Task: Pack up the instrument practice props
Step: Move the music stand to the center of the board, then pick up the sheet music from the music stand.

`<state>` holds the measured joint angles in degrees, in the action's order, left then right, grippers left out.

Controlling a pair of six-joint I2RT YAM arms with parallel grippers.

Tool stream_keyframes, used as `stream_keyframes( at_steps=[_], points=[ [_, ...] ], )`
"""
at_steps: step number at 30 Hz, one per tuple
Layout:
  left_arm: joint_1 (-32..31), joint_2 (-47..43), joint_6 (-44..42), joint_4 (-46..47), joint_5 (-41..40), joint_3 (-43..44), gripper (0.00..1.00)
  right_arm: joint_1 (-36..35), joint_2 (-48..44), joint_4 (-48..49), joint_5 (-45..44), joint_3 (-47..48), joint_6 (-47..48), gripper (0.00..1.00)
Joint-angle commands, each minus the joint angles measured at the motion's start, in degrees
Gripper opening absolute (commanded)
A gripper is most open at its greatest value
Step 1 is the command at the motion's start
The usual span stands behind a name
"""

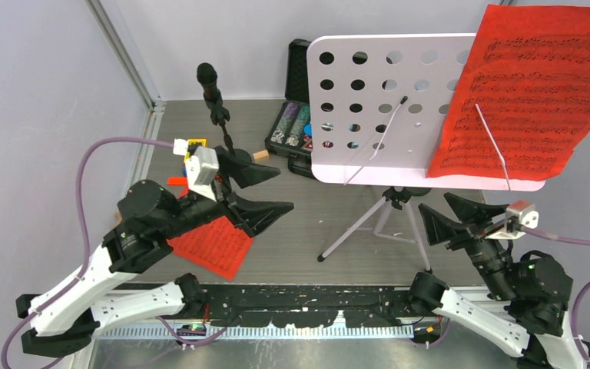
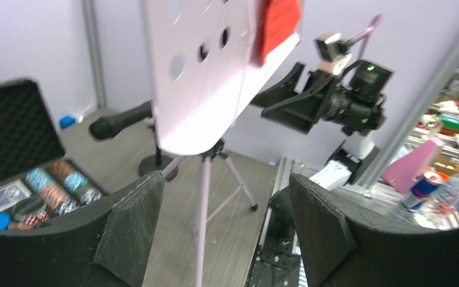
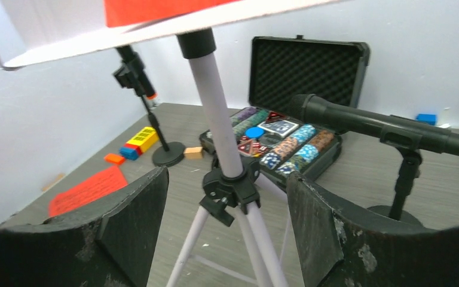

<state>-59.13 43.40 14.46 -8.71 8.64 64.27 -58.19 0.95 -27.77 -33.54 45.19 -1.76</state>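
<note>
The white hole-punched music rack (image 1: 384,115) stands mid-table on white tripod legs (image 1: 357,224), with a red sheet-music page (image 1: 534,92) leaning on its right side. Another red page (image 1: 215,244) lies flat under my left arm. One black microphone (image 1: 209,81) stands on its pole at the back left. The other microphone (image 3: 358,122) stands behind the rack. My left gripper (image 1: 269,192) is open and empty, left of the tripod. My right gripper (image 1: 442,209) is open too, and the black tripod hub (image 3: 233,182) shows between its fingers without touching them.
An open black case of poker chips (image 1: 296,127) sits at the back, behind the rack. Small yellow, blue and orange toy blocks (image 1: 188,146) lie near the left microphone's base. Walls close in the left and back sides.
</note>
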Motion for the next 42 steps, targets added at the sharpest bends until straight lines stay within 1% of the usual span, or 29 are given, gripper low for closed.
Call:
stream_keyframes(
  at_steps=[1, 3, 8, 13, 16, 17, 20, 23, 27, 30, 33, 34, 35, 36, 39, 42],
  points=[
    [0.2, 3.8, -1.2, -0.3, 10.2, 8.0, 0.78, 0.1, -0.4, -10.1, 6.8, 5.4, -6.0, 0.77],
    [0.2, 6.8, -1.0, -0.7, 13.5, 12.2, 0.76, 0.1, -0.3, -12.1, 9.8, 7.1, -7.0, 0.77],
    [0.0, 13.9, -0.1, -0.6, 18.1, 21.2, 0.72, 0.1, 1.2, -17.1, 16.9, 11.9, -9.4, 0.77],
    [-1.7, 20.8, -0.3, -0.6, 18.6, 30.3, 0.66, 0.2, 3.8, -20.5, 25.1, 15.6, -12.2, 0.77],
    [-4.2, 25.3, -2.1, -2.4, 18.3, 36.1, 0.64, 0.2, 7.5, -23.5, 29.7, 19.2, -13.4, 0.77],
    [-6.1, 26.9, -3.7, -3.6, 17.4, 38.4, 0.64, 0.3, 9.3, -24.0, 31.4, 20.0, -14.0, 0.77],
    [-10.3, 31.3, -7.7, -7.5, 13.7, 44.6, 0.64, 0.7, 12.1, -25.2, 32.6, 23.7, -14.6, 0.75],
    [-15.5, 35.6, -11.7, -10.3, 7.6, 49.3, 0.64, 1.3, 14.3, -25.0, 34.9, 26.2, -14.4, 0.74],
    [-19.9, 40.6, -14.1, -12.2, -1.1, 55.2, 0.64, 2.6, 17.2, -25.2, 37.8, 31.1, -13.5, 0.74],
    [-21.1, 43.9, -14.2, -12.2, -6.0, 58.3, 0.65, 4.3, 19.3, -25.5, 43.5, 34.2, -13.4, 0.74],
    [-21.3, 46.6, -14.2, -11.0, -8.1, 60.1, 0.65, 6.7, 22.1, -26.6, 47.5, 38.4, -12.6, 0.74],
    [-21.2, 47.4, -15.6, -10.4, -8.1, 60.5, 0.65, 8.0, 22.6, -26.9, 48.6, 39.4, -12.3, 0.74],
    [-21.2, 48.2, -16.0, -10.0, -10.0, 61.0, 0.65, 8.7, 24.0, -27.8, 48.9, 41.8, -11.9, 0.74],
    [-21.2, 49.0, -16.4, -9.7, -10.6, 61.5, 0.66, 10.0, 24.7, -28.4, 49.4, 43.1, -11.6, 0.74],
    [-21.2, 51.8, -17.1, -10.0, -12.5, 63.5, 0.67, 12.2, 29.0, -32.2, 49.6, 51.1, -9.8, 0.74],
    [-21.2, 53.1, -17.9, -9.7, -15.0, 64.0, 0.67, 13.8, 32.7, -34.4, 46.3, 57.2, -10.0, 0.73]
  ],
)
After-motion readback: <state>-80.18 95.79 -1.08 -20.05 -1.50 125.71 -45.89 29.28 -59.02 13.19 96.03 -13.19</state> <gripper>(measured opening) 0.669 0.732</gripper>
